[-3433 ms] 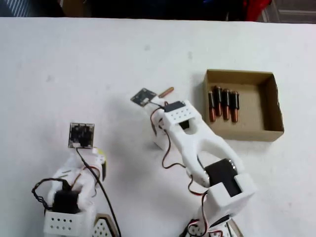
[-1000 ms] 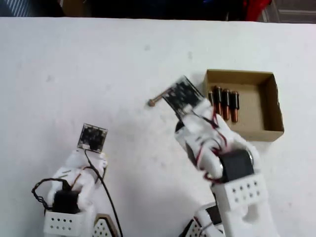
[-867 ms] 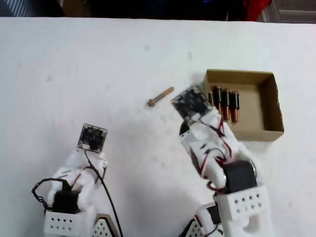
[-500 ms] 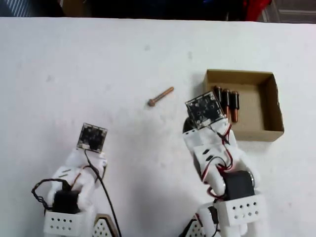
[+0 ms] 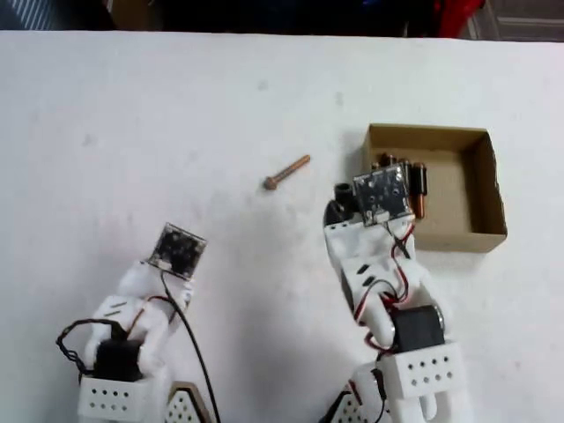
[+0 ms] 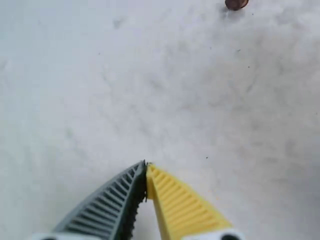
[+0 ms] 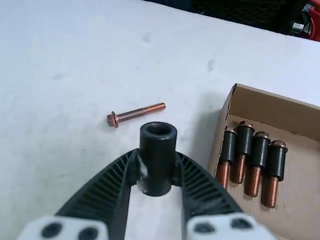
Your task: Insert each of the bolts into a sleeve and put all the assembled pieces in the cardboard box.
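Right gripper (image 7: 157, 167): jaws clamped on an upright black cylindrical sleeve (image 7: 158, 137). Loose copper-coloured bolt (image 5: 287, 172): lying flat on the white table (image 5: 176, 106), at ten o'clock from the sleeve. Open brown cardboard box (image 5: 436, 239): at three o'clock from the sleeve, holding four sleeved bolts (image 7: 250, 160) side by side. Left gripper (image 6: 145, 172): tips pinched together, holding nothing, at seven o'clock from the bolt.

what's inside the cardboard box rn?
Four sleeved bolts, side by side on the floor of the cardboard box. From above, the right arm's camera board covers part of them.
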Action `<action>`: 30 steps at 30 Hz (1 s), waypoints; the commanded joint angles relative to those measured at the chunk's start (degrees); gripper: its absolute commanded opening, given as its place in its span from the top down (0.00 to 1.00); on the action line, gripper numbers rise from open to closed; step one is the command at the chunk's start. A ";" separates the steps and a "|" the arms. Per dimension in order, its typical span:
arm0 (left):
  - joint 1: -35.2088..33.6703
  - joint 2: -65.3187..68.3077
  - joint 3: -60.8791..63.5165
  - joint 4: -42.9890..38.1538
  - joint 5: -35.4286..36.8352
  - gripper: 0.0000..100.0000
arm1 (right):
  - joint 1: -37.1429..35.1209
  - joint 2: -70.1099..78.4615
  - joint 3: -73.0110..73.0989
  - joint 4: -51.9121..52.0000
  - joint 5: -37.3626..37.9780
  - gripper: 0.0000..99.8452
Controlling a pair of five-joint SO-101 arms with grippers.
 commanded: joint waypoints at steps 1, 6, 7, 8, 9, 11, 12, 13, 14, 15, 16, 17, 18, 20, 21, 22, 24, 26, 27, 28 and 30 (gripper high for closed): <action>-0.22 -0.31 -0.09 -1.76 -1.23 0.98 | -0.57 -8.31 -0.44 2.24 -0.62 0.98; -0.22 -0.31 -0.09 -1.67 -1.23 0.98 | -1.71 -19.30 -0.26 6.81 -0.18 0.98; -0.22 -0.31 -0.09 -1.67 -1.41 0.98 | -1.63 -20.35 -0.26 7.43 -0.18 0.98; -0.22 -0.31 -0.09 -1.67 -1.41 0.98 | -1.63 -21.05 -0.26 8.04 -0.18 0.98; -0.22 -0.31 -0.09 -1.67 -1.58 0.98 | -1.54 -21.58 -0.18 8.57 -0.26 0.98; -0.31 -0.31 -0.09 -1.76 -1.67 0.98 | -1.54 -22.64 -0.09 9.10 -0.53 0.98; -0.31 -0.31 -0.09 -1.76 -1.76 0.98 | -1.54 -23.08 -0.09 9.36 -0.53 0.98; -0.31 -0.31 -0.44 -1.76 -1.93 0.98 | -1.54 -23.60 -0.09 9.71 -0.62 0.98; -0.40 -0.31 -0.53 -1.76 -3.34 0.98 | -1.54 -24.22 -0.09 10.07 -0.62 0.98; -0.40 -0.31 -0.53 -1.67 -5.63 0.98 | -1.54 -25.01 -0.09 10.51 -0.62 0.98; -0.40 -0.31 -0.53 -1.58 -8.44 0.98 | -1.54 -25.80 0.00 10.68 -0.62 0.98; -0.84 -0.31 -0.62 -1.32 -10.99 0.98 | -1.54 -26.77 0.26 10.95 -0.62 0.98; -1.80 -0.31 -1.05 -0.62 -12.92 0.98 | -1.54 -27.74 0.79 10.95 -0.62 0.98; -4.79 -0.31 -2.81 -0.44 -12.84 0.98 | -1.54 -29.23 2.37 10.51 -0.62 0.98; -6.11 -0.31 -3.60 -1.23 -11.78 0.98 | -1.54 -29.41 2.99 10.42 -0.62 0.98; -6.81 -0.31 -4.04 -2.11 -11.25 0.98 | -1.54 -29.14 3.25 10.07 -0.62 0.98; -7.08 -0.31 -4.48 -2.99 -11.08 0.98 | -1.45 -28.97 3.78 9.80 -0.62 0.98; -6.02 -0.31 -4.48 -3.78 -13.10 0.98 | -1.63 -28.97 4.57 9.71 -0.62 0.98; -5.49 -0.31 -4.57 -4.22 -14.33 0.98 | -1.71 -29.05 5.27 9.63 -0.62 0.98; -4.97 -0.22 -4.57 -4.92 -15.47 0.98 | -1.80 -29.05 5.89 9.45 -0.62 0.98; -4.35 -0.13 -5.01 -5.19 -17.05 0.98 | -1.54 -29.05 7.82 7.87 -0.62 0.98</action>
